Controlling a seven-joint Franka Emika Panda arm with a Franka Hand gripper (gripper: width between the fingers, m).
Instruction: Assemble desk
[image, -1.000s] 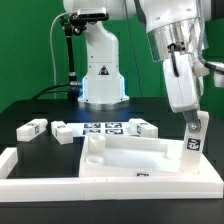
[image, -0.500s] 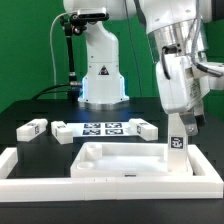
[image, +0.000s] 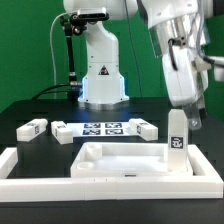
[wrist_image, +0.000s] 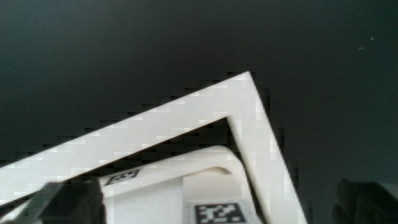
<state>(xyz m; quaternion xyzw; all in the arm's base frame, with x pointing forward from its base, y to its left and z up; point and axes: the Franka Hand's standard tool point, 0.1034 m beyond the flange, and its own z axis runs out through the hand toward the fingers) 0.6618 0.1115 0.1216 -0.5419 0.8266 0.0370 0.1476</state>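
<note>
The white desk top panel (image: 125, 160) lies rim up inside the border bars. One white square leg (image: 177, 145) stands upright on the panel's corner at the exterior view's right, its tag facing the camera. My gripper (image: 192, 117) hangs just above and slightly right of that leg, open and holding nothing. In the wrist view the leg (wrist_image: 217, 205) and its tag show between my two spread dark fingers (wrist_image: 63, 203), with the panel (wrist_image: 151, 195) beside it. Three more legs lie on the table behind: two at the left (image: 33, 127) (image: 62, 132), one at the right (image: 143, 128).
The marker board (image: 102, 128) lies flat between the loose legs. Low white border bars (image: 25, 165) surround the panel at the front and sides, and their corner shows in the wrist view (wrist_image: 235, 100). The robot base (image: 100, 80) stands at the back.
The gripper shifted the leg and panel together toward the exterior view's left, the leg already on the panel's right corner. It has since let go.
</note>
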